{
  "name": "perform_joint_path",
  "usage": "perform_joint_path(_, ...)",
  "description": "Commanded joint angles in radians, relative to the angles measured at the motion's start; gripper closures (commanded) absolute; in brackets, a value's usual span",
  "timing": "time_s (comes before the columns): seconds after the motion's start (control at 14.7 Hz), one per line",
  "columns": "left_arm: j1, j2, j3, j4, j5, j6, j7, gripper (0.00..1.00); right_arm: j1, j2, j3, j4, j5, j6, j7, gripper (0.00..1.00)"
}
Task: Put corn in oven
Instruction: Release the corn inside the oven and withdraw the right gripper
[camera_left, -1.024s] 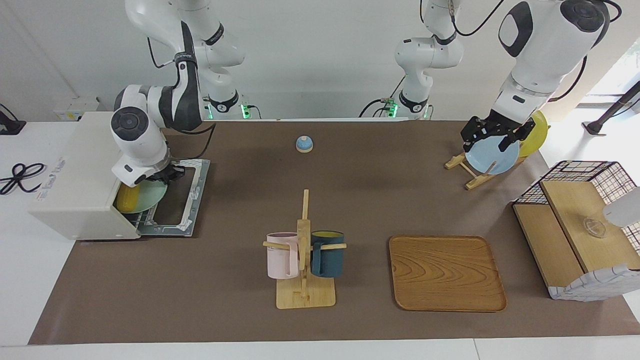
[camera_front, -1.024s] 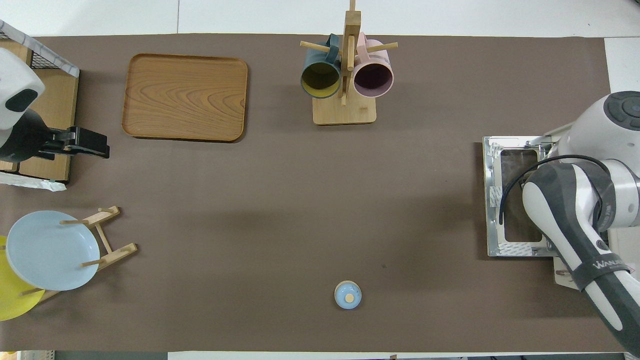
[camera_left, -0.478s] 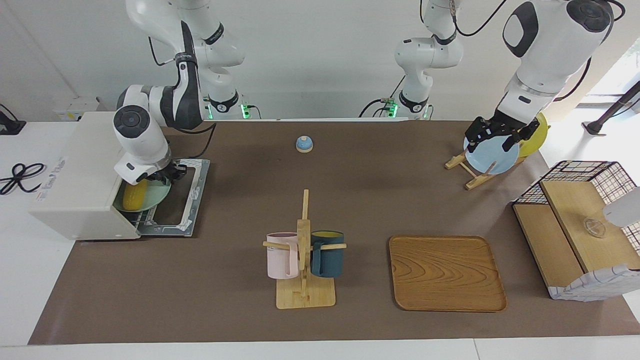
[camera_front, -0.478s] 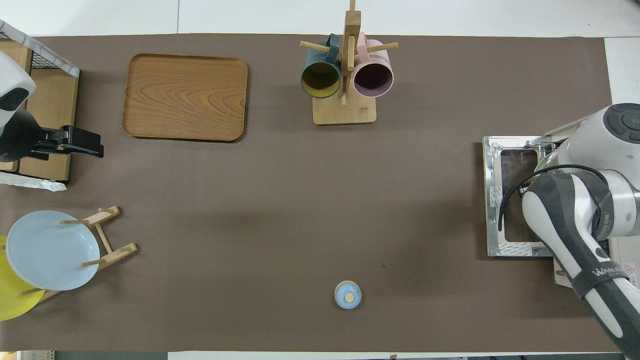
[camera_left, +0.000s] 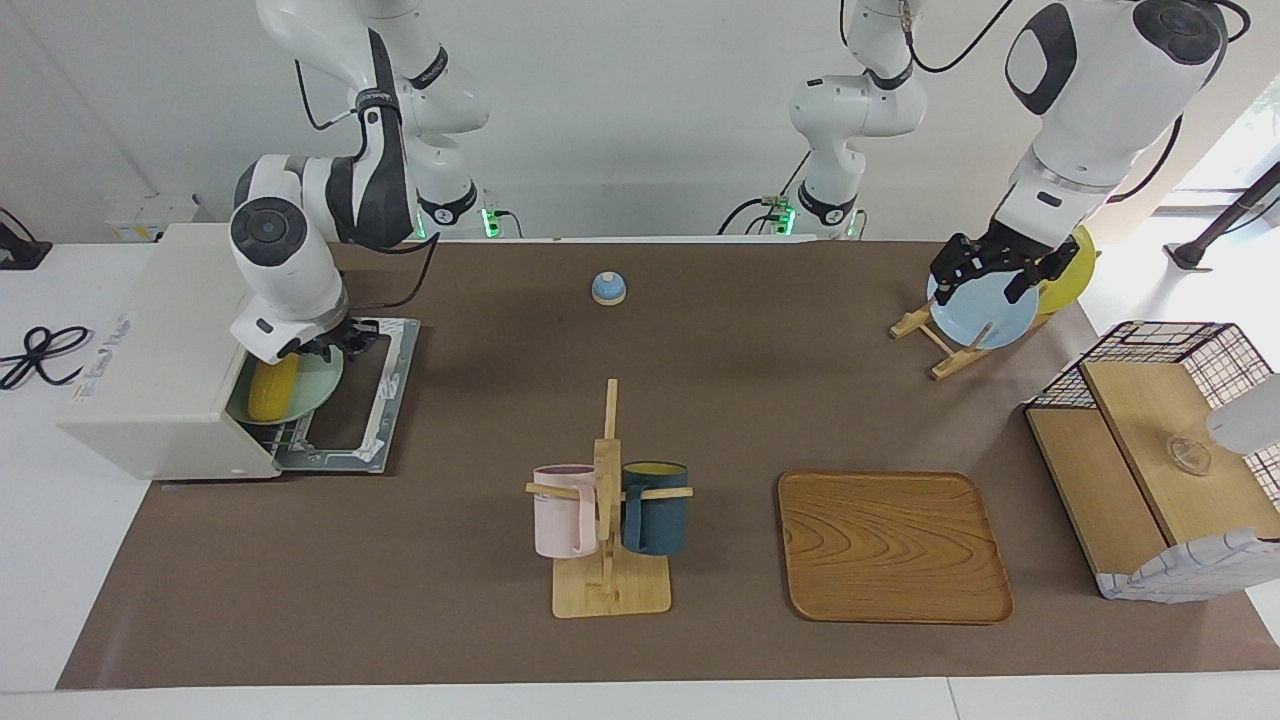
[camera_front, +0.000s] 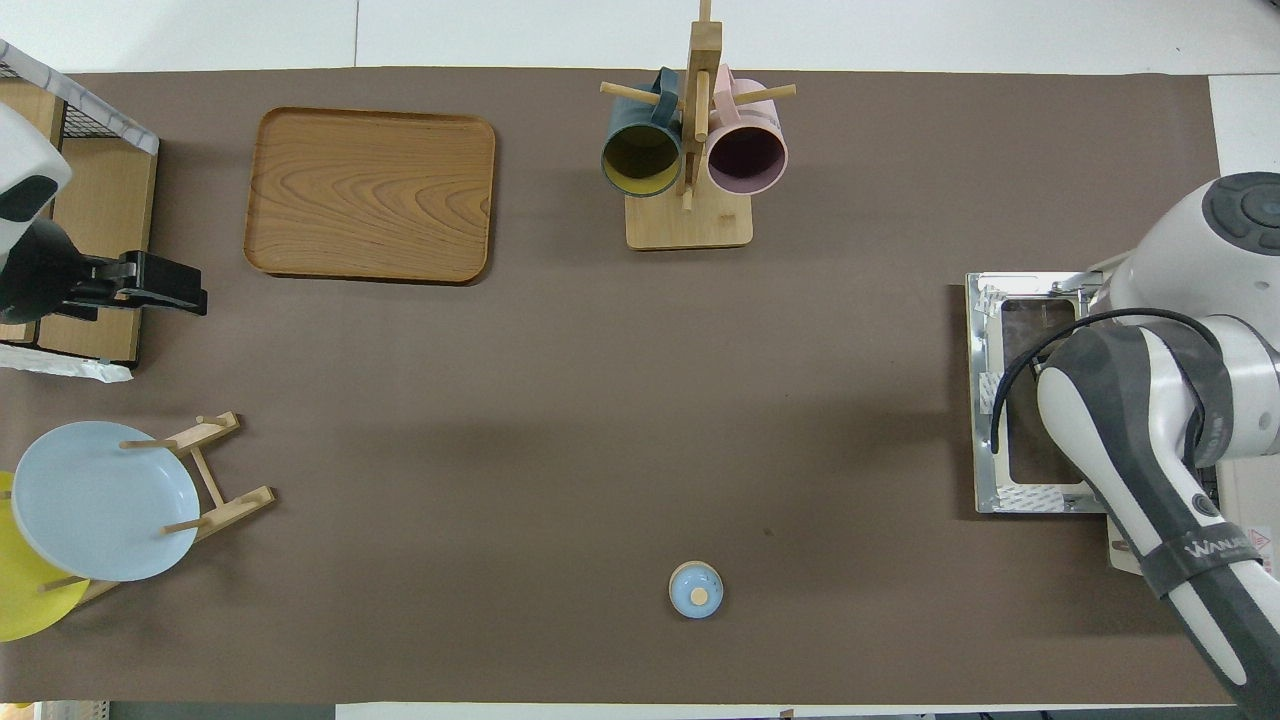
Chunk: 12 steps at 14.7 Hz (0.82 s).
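Right end effector hovers over the corn, its grip unreadable, the corn on a green plate at the oven mouth by the tabletop's edge; judging so, retreat could snag the plate.

We list yellow corn on a pale green plate, an off-white oven, pink mug, and navy mug.
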Motion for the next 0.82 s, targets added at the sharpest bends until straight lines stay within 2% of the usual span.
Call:
perform_joint_path(0.0,0.007,-0.008,-0.007,-0.001,0.021,-0.008,-0.003,0.00,0.007,0.011,0.011,0.013,0.055,0.049,0.001,0.86)
perform_joint_path(0.07,0.007,-0.008,-0.007,-0.001,0.021,-0.008,-0.003,0.00,0.007,0.011,0.009,-0.008,0.097,0.099,0.004,1.00)
perform_joint_path(0.34,0.007,-0.008,-0.007,-0.001,0.021,-0.008,-0.003,0.00,0.066,-0.007,0.014,-0.132,0.128,0.251,0.104,1.00)
perform_joint_path(0.55,0.007,-0.008,-0.007,-0.001,0.021,-0.007,-0.003,0.00,0.082,0.066,0.014,-0.151,0.145,0.345,0.152,1.00)
perform_joint_path(0.75,0.007,-0.008,-0.007,-0.001,0.021,-0.007,-0.003,0.00,0.071,0.082,0.014,-0.157,0.145,0.359,0.148,1.00)
